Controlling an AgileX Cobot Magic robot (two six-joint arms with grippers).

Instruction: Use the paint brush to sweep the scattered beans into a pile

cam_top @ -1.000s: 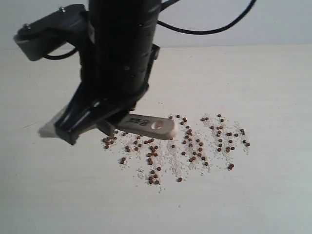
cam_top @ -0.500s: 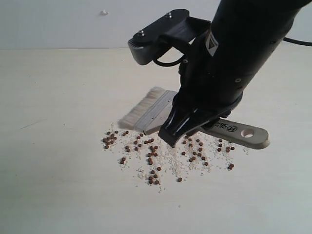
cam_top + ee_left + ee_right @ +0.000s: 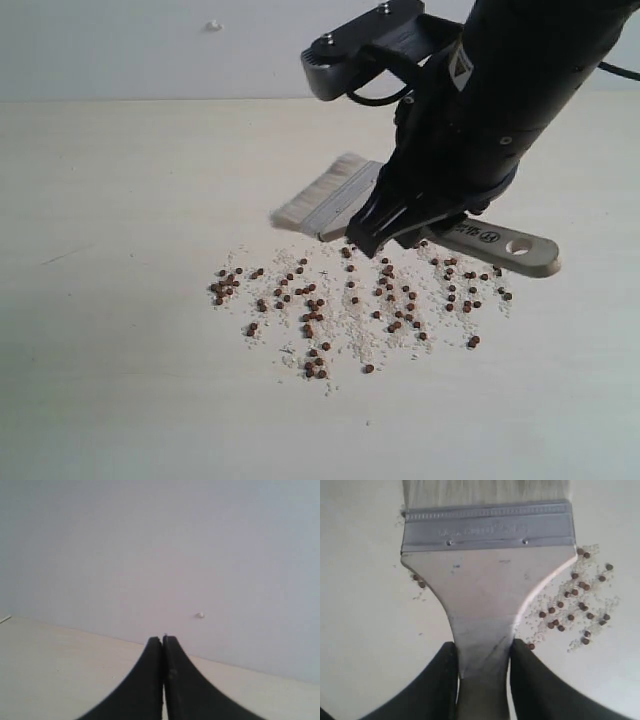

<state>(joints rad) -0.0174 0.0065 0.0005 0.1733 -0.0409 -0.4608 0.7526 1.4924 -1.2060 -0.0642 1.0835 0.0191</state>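
1. Step: carrying the brush high above the worktop, not yet sweeping. The right gripper (image 3: 390, 232) is clamped on the neck of the paint brush (image 3: 345, 205), one finger on each side of the wooden handle just behind the ferrule.
2. The brush hangs over the far-edge side of the beans (image 3: 310, 303). Its bristles point toward the worktop's left edge and the holed handle end toward the right edge.
3. The beans lie in a wide loose band mid-worktop (image 3: 120, 380), mixed with whitish crumbs (image 3: 350, 335). No pile yet, so the task looks barely begun.
4. Next move, my guess: keep the brush in the air while the left arm comes in toward it with its gripper open. Later, sweep the beans inward from the left and right ends. Keep it light, since round beans will likely roll off sideways.
5. The left gripper (image 3: 163, 652) has its jaws pressed together and holds nothing. It points at the bare wall (image 3: 150, 555), and its arm is not in the exterior view.
6. Hard to tell:
   - Exactly how high the bristle tips hang above the worktop.
   - The right wrist view cuts the tips off.
   - The arm hides mid-handle and any beans beneath it.
   - The crumbs fade into the pale surface.
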